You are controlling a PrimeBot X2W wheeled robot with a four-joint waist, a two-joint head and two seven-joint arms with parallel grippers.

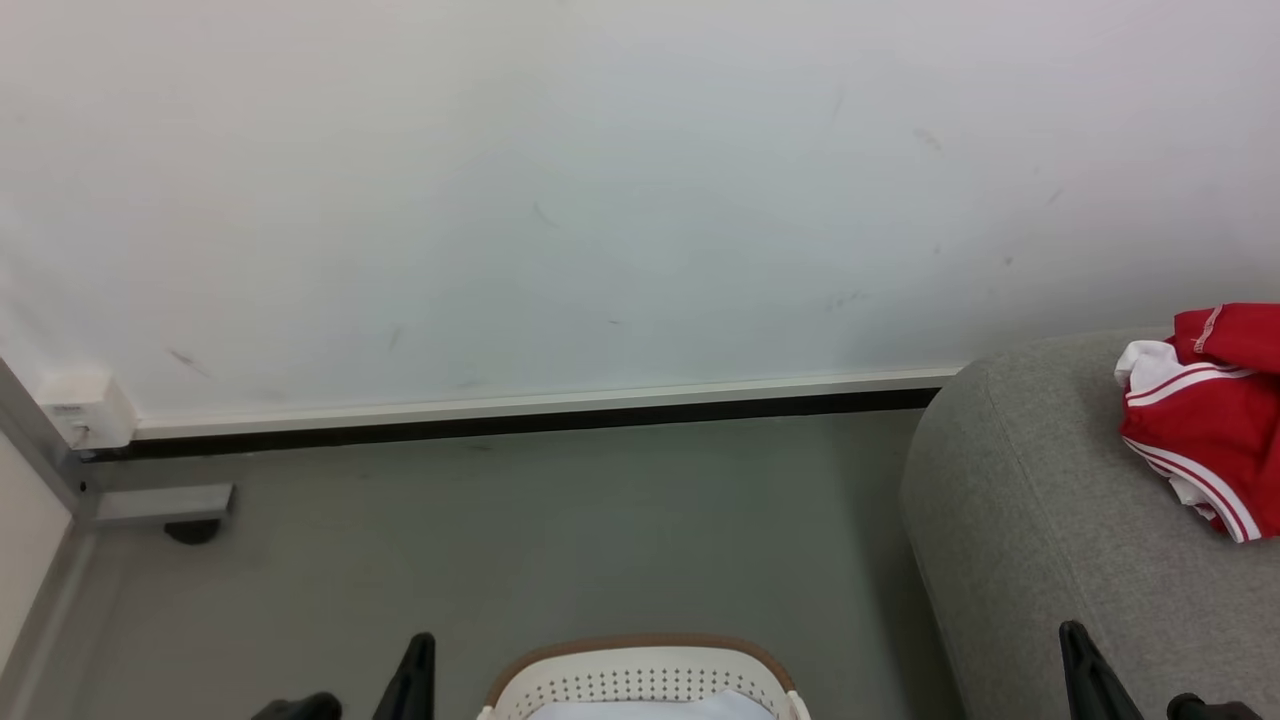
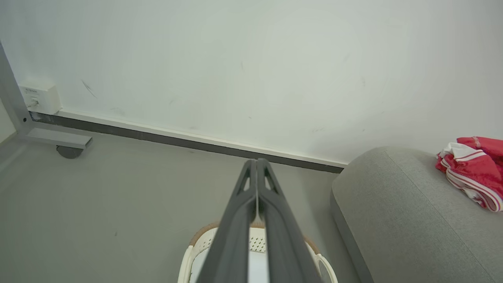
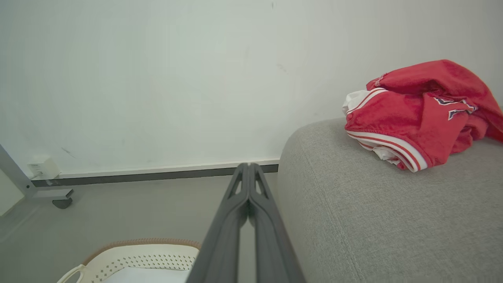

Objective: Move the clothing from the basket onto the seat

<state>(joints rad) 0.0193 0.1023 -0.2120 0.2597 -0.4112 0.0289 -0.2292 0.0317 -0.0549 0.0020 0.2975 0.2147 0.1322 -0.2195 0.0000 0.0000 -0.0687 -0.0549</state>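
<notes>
The left gripper (image 2: 256,162) is closed, its two dark fingers meeting at the tips with nothing between them. It hangs in the air, touching nothing. Directly beneath its fingers stands the basket (image 2: 195,240), with a pale cloth (image 2: 257,271) lying inside. To this gripper's right rises the rounded arm of the seat (image 2: 393,220). Farther right, well apart from the fingertips, the clothing (image 2: 473,173) lies bunched on top of the seat.

The right gripper (image 3: 248,166) is closed too, its fingers meeting at the tips and holding nothing. The seat is just beside it on the right. The red clothing sits ahead and to the right of its fingertips, resting on the grey fabric, white stripes and a bit of letter print showing. The basket is low on this gripper's left.

Ahead of both grippers lies the grey floor (image 1: 550,530), then a dark baseboard (image 1: 500,425) and the white wall (image 1: 600,200). Far to the left a small white box (image 1: 88,408) sits on the wall, beside a metal frame foot (image 1: 160,503).
</notes>
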